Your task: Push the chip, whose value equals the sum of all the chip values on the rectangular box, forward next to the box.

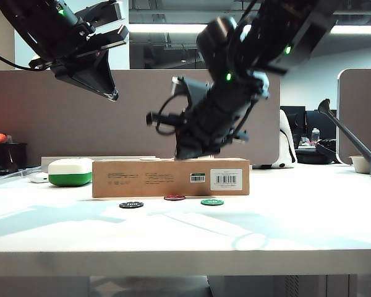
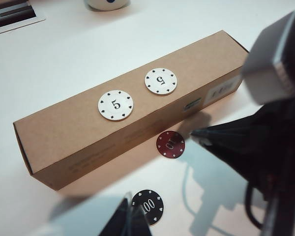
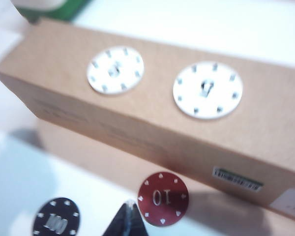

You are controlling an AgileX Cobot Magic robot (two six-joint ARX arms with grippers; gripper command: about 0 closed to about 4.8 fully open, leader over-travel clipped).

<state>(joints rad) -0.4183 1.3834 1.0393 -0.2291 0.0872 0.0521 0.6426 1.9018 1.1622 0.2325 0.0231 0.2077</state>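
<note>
The dark-red chip [image 1: 174, 197] [image 2: 170, 144] [image 3: 163, 198], marked 10, lies flat on the white table close in front of the box's long side. The brown cardboard box [image 1: 170, 177] [image 2: 73, 132] [image 3: 152, 123] carries two white chips [image 2: 116, 105] [image 2: 161, 81], each marked 5. My right gripper [image 1: 188, 152] [image 3: 129, 209] is shut and empty. It hangs above the table just in front of the box, its tip beside the red chip. High at the left, my left gripper [image 1: 113, 93] [image 2: 130, 216] is also shut and empty, and its tip shows over the black chip.
A black chip marked 100 [image 1: 131, 205] [image 2: 147, 206] [image 3: 55, 220] and a green chip [image 1: 212, 202] lie either side of the red one. A white-and-green case [image 1: 70, 172] stands left of the box. A dark watering can [image 1: 349, 136] is far right.
</note>
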